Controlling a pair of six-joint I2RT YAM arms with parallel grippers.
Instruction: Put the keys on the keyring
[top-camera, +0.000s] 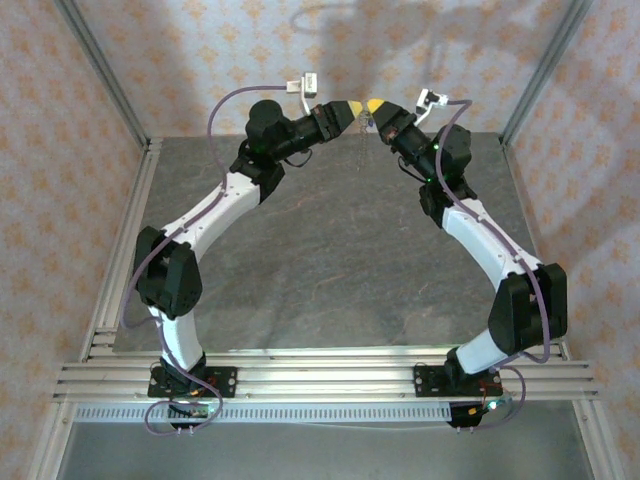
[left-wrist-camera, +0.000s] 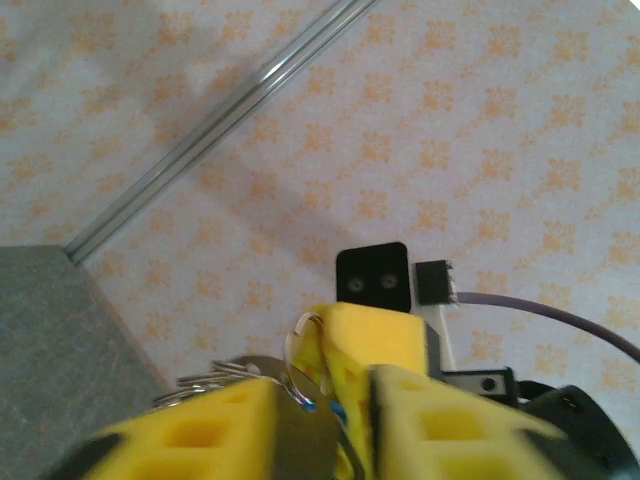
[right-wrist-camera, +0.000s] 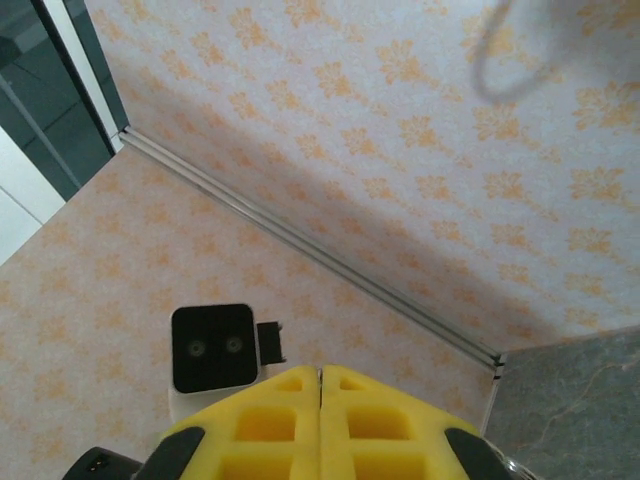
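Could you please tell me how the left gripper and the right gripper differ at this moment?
The left gripper has its yellow fingers standing apart, with keys in the gap, while the right gripper has its fingers pressed together. In the top view the left gripper reaches in from the left and the right gripper from the right, their tips almost meeting. Both have yellow fingers and are raised above the table.

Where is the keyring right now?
Seen from above, the keyring dangles in the air at the back middle, between the yellow tips of the left hand and the right hand, high over the table.
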